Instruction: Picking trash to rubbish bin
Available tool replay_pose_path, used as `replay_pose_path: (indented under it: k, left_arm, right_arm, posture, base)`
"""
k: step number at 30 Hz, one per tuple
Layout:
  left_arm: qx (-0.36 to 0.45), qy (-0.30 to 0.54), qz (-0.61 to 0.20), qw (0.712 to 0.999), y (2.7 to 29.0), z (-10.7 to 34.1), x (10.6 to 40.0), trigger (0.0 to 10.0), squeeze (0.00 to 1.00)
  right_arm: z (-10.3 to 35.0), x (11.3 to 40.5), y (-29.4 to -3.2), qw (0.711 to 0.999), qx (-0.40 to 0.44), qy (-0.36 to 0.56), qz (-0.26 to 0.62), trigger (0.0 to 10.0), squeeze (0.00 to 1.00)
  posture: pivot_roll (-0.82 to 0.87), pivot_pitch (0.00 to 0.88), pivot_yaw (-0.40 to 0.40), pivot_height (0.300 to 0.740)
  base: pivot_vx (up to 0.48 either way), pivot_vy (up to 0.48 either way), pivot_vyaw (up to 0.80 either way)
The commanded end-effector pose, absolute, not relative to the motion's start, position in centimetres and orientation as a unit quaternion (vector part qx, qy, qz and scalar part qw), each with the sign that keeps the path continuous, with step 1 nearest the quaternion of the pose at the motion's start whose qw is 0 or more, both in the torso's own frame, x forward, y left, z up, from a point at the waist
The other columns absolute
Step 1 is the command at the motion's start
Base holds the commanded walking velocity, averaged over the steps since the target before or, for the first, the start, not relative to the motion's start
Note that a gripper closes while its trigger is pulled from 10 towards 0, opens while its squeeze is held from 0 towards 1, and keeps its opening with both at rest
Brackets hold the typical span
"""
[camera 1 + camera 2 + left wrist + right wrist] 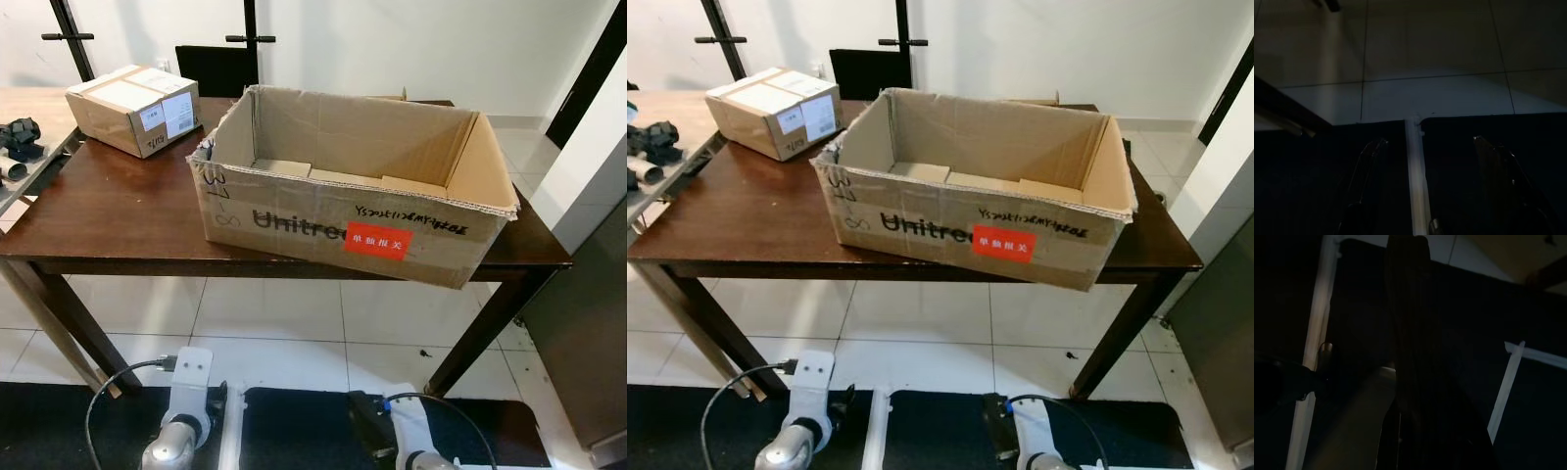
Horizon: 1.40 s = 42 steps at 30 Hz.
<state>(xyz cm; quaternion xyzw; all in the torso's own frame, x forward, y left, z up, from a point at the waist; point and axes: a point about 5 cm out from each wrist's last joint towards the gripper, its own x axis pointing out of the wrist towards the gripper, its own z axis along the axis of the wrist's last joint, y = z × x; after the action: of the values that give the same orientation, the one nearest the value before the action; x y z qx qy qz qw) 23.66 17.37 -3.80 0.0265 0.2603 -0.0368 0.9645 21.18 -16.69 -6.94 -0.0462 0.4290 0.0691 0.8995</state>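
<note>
A large open cardboard box (294,220) with a red label stands on a dark wooden table (118,211); only folded cardboard flaps (338,176) lie on its bottom. A smaller sealed cardboard box (134,108) sits at the table's far left corner. Both silver arms hang low in front of the table, the left arm (181,416) and the right arm (416,446). In the dark left wrist view my left gripper (1432,171) is open over the floor, holding nothing. The right wrist view is very dark, and the big black shape in it is an item lying on the mat.
Black mats (294,426) cover the white tiled floor at my feet. A second table with black parts (20,137) adjoins on the left. A grey cabinet (588,333) stands at the right, and a black panel (216,69) leans against the wall behind the table.
</note>
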Motion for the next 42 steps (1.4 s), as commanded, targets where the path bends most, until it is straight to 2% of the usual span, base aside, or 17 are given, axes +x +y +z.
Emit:
replay_pose_path:
  k: [1,4,11,13,14,16,17,18,20,22,24,26,28,29,32,38,42]
  left_arm:
    - [0.021,0.267,-0.030,0.963,17.5,-4.1,23.3,10.0,0.00]
    - [0.025,0.259,-0.036,0.965,17.5,-3.9,23.5,10.0,0.00]
    - [0.062,0.212,-0.121,0.968,15.9,-2.9,24.0,10.0,0.00]
    - [0.065,0.208,-0.128,0.967,15.9,-2.7,24.1,10.0,0.00]
    - [0.070,0.202,-0.136,0.967,16.1,-2.5,24.2,10.0,0.00]
    - [0.070,0.202,-0.136,0.967,16.1,-2.5,24.2,10.0,0.00]
    - [0.091,0.185,-0.156,0.966,16.8,-1.8,24.5,10.0,0.00]
    - [0.102,0.176,-0.164,0.965,17.1,-1.4,24.7,10.0,0.00]
    - [0.102,0.176,-0.164,0.965,17.1,-1.4,24.7,10.0,0.00]
    - [0.104,0.141,-0.172,0.969,17.9,0.2,25.4,10.0,0.00]
    - [0.095,0.117,-0.180,0.972,18.0,1.3,25.8,10.0,0.00]
    - [0.095,0.117,-0.180,0.972,18.0,1.3,25.8,10.0,0.00]
    - [0.089,0.065,-0.222,0.969,17.9,3.7,26.2,10.0,0.00]
    - [0.089,0.065,-0.222,0.969,17.9,3.7,26.2,10.0,0.00]
    - [0.078,0.002,-0.262,0.962,17.2,7.1,26.2,10.0,0.00]
    - [0.058,-0.003,-0.265,0.962,16.5,7.8,26.3,10.0,0.00]
    - [0.072,0.045,-0.258,0.963,16.2,5.6,25.7,10.0,0.00]
  right_arm:
    - [-6.7,21.5,-17.0,0.903,-0.055,0.419,0.074,10.0,0.00]
    - [-6.4,21.9,-16.9,0.899,-0.071,0.419,0.105,10.0,0.00]
    - [-4.4,24.2,-16.3,0.895,-0.078,0.382,0.218,10.0,0.00]
    - [-3.8,24.7,-16.1,0.893,-0.076,0.370,0.244,10.0,0.00]
    - [-2.9,25.3,-15.7,0.891,-0.046,0.357,0.276,10.0,0.00]
    - [-2.9,25.3,-15.7,0.891,-0.046,0.357,0.276,10.0,0.00]
    - [0.3,26.9,-15.0,0.882,0.008,0.301,0.363,10.0,0.00]
    - [1.8,27.4,-14.7,0.874,0.024,0.276,0.398,10.0,0.00]
    - [1.8,27.4,-14.7,0.874,0.024,0.276,0.398,10.0,0.00]
    - [6.0,28.6,-14.0,0.863,0.062,0.211,0.455,10.0,0.00]
    - [8.3,29.1,-13.9,0.857,0.069,0.178,0.479,10.0,0.00]
    - [8.3,29.1,-13.9,0.857,0.069,0.178,0.479,10.0,0.00]
    - [12.9,28.9,-14.1,0.830,0.067,0.121,0.541,10.0,0.00]
    - [12.9,28.9,-14.1,0.830,0.067,0.121,0.541,10.0,0.00]
    - [15.9,27.4,-14.6,0.796,0.052,0.099,0.595,10.0,0.00]
    - [15.4,26.7,-14.5,0.794,0.029,0.123,0.594,10.0,0.00]
    - [10.1,24.4,-14.2,0.780,-0.058,0.226,0.581,10.0,0.00]
  posture:
    - [-0.04,0.071,0.001,0.740]
    - [-0.04,0.070,0.001,0.740]
    - [-0.04,0.071,0.001,0.740]
    - [-0.04,0.073,0.001,0.740]
    - [-0.04,0.073,0.001,0.740]
    - [-0.04,0.073,0.001,0.740]
    - [-0.04,0.082,-0.001,0.740]
    - [-0.04,0.082,-0.001,0.740]
    - [-0.04,0.082,-0.001,0.740]
    - [-0.03,0.084,-0.007,0.740]
    - [-0.02,0.084,-0.017,0.740]
    - [-0.02,0.084,-0.017,0.740]
    - [-0.02,0.085,-0.020,0.740]
    - [-0.02,0.085,-0.020,0.740]
    - [-0.02,0.088,-0.014,0.740]
    - [-0.02,0.089,-0.010,0.740]
    - [-0.02,0.092,-0.005,0.740]
  base:
    - [0.000,0.000,0.00]
    - [0.000,0.000,0.00]
    - [0.000,0.000,0.00]
    - [0.000,0.000,0.00]
    - [0.000,0.000,0.00]
    - [0.000,0.000,0.00]
    - [0.000,0.000,0.00]
    - [0.000,0.000,0.00]
    - [0.000,0.000,0.00]
    - [0.000,0.000,0.00]
    - [0.000,0.000,0.00]
    - [0.000,0.000,0.00]
    - [0.000,0.000,0.00]
    - [0.000,0.000,0.00]
    - [0.000,0.000,0.00]
    - [0.000,0.000,0.00]
    - [0.000,0.000,0.00]
